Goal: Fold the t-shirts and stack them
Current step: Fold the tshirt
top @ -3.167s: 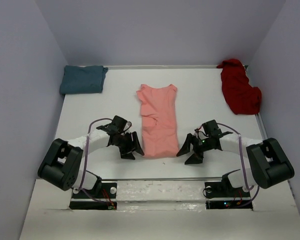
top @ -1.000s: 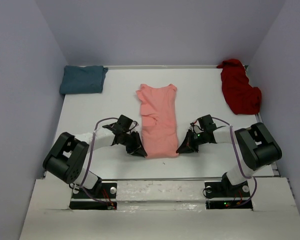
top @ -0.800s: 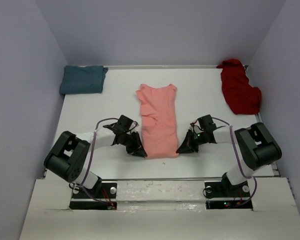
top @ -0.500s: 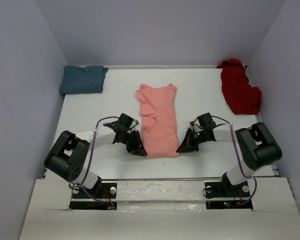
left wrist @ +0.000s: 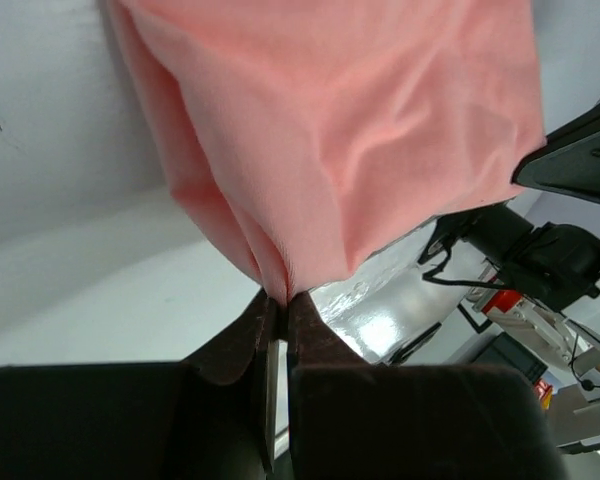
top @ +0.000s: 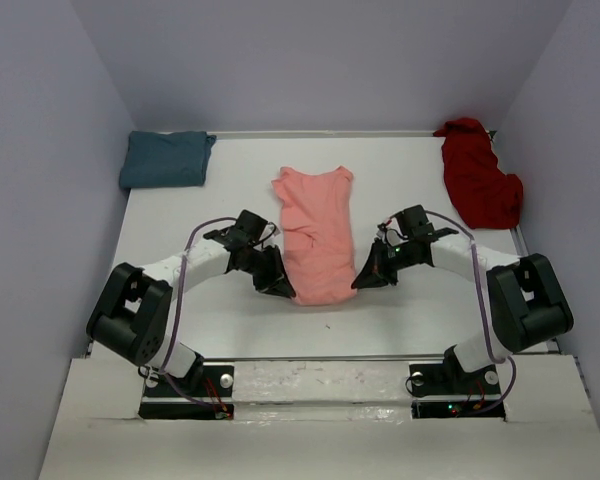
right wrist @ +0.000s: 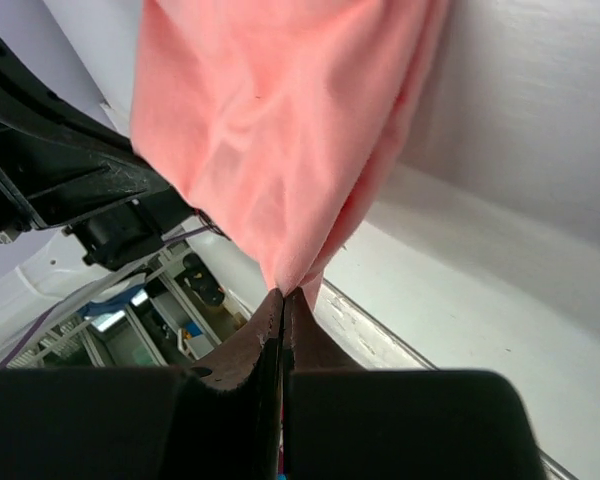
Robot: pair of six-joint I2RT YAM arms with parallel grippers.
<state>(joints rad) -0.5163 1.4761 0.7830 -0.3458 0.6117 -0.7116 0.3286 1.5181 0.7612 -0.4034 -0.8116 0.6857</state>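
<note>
The salmon-pink t-shirt (top: pixel 318 230) lies lengthwise in the middle of the table, folded into a narrow strip, collar at the far end. Its near hem is lifted off the table. My left gripper (top: pixel 283 290) is shut on the hem's left corner (left wrist: pixel 277 285). At the hem's right corner (right wrist: pixel 290 285), my right gripper (top: pixel 361 281) is shut on the cloth. The teal t-shirt (top: pixel 165 158) sits folded at the far left corner. A dark red t-shirt (top: pixel 477 183) lies crumpled at the far right.
Grey walls (top: pixel 60 150) enclose the table on three sides. A shiny strip (top: pixel 320 378) runs along the near edge between the two arm bases.
Both grippers have risen and drawn away from the near edge, lifting the pink shirt's near hem with them. The hem now sits farther up the table than a second ago.
</note>
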